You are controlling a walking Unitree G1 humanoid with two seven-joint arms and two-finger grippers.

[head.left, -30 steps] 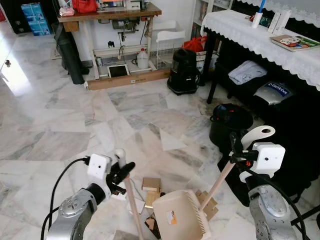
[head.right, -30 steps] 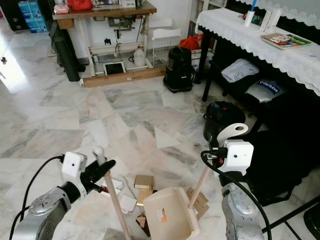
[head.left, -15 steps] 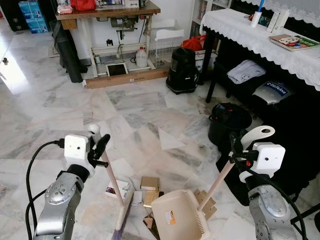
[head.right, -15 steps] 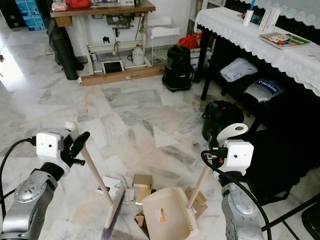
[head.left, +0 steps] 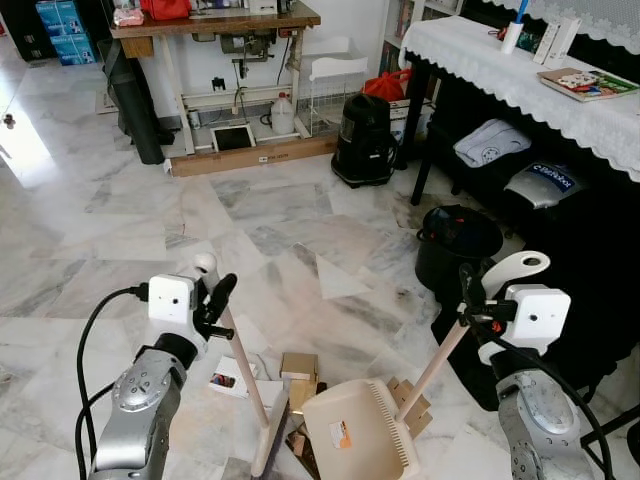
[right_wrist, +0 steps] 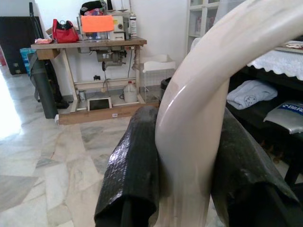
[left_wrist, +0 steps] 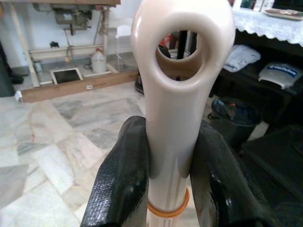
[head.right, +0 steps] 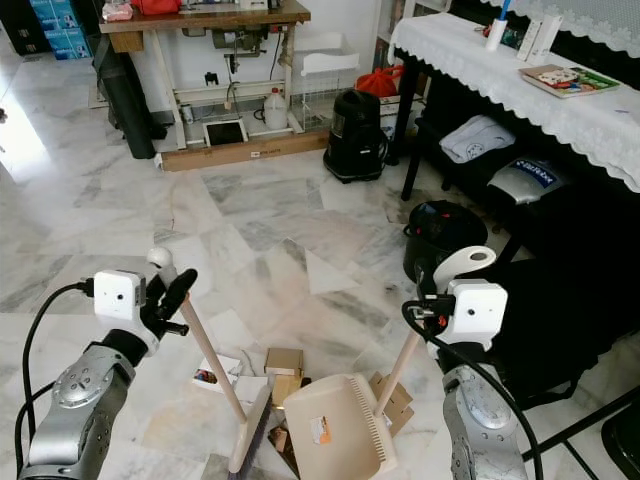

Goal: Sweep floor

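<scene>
Gripping tight: left gripper (head.left: 212, 303) on cream slanted broom (head.left: 240, 375), right gripper (head.left: 468, 300) on cream dustpan (head.left: 358, 432) handle

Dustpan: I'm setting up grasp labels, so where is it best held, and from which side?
High on the handle, gripped across it as the right gripper does: the long pole slants down to the dustpan on the floor.

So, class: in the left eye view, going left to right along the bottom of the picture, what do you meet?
Left gripper holding the broom → cardboard scraps → dustpan → right gripper on the dustpan handle.
</scene>
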